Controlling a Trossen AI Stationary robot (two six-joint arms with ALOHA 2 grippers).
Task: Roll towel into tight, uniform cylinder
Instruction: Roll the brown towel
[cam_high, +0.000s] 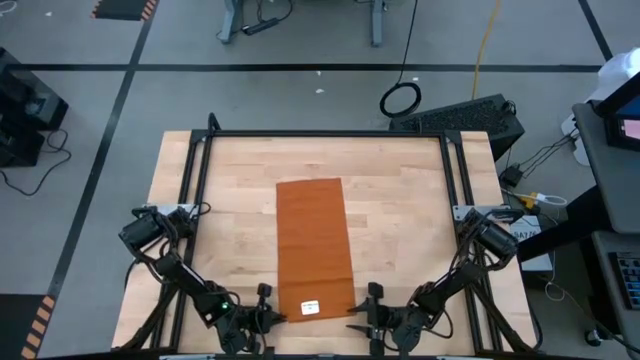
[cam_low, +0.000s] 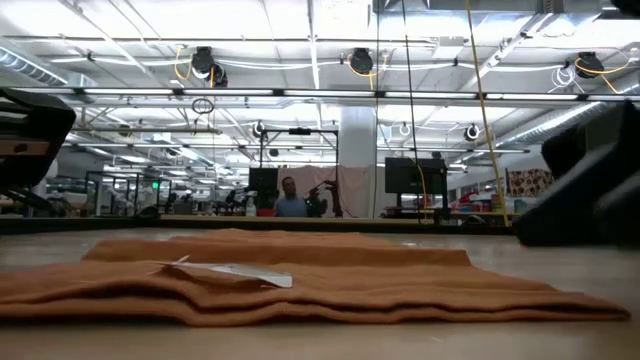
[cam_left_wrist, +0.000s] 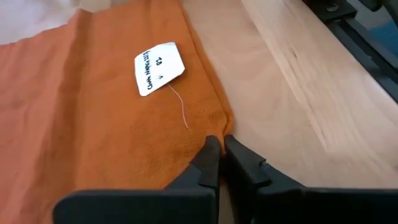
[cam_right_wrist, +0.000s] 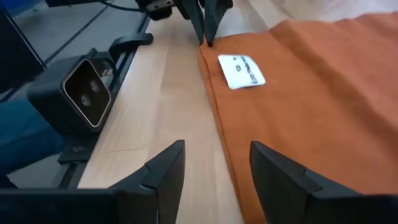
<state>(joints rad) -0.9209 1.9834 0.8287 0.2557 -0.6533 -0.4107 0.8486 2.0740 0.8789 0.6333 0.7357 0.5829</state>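
The rust-orange towel (cam_high: 313, 240) lies flat on the wooden table (cam_high: 230, 200) as a long strip running from near to far. Its white tag (cam_high: 309, 307) lies on top by the near edge and also shows in the left wrist view (cam_left_wrist: 159, 68) and the right wrist view (cam_right_wrist: 241, 70). My left gripper (cam_high: 268, 315) is shut at the towel's near left corner. My right gripper (cam_high: 358, 318) is open at the near right corner. In the right wrist view (cam_right_wrist: 214, 174) one finger stands over the towel and one over bare wood, touching nothing that I can see. My left gripper pinches the very tip of the towel's near left corner (cam_left_wrist: 219, 127) between its two shut fingertips. The fingers come slanting down from the table's left side. The towel stays flat on the table, neither lifted nor drawn taut.
A black frame rail (cam_high: 320, 133) runs round the table's far and side edges. A camera block (cam_right_wrist: 81, 93) stands at the near edge, beside the towel's near end. Bare wood lies to the left and right of the towel.
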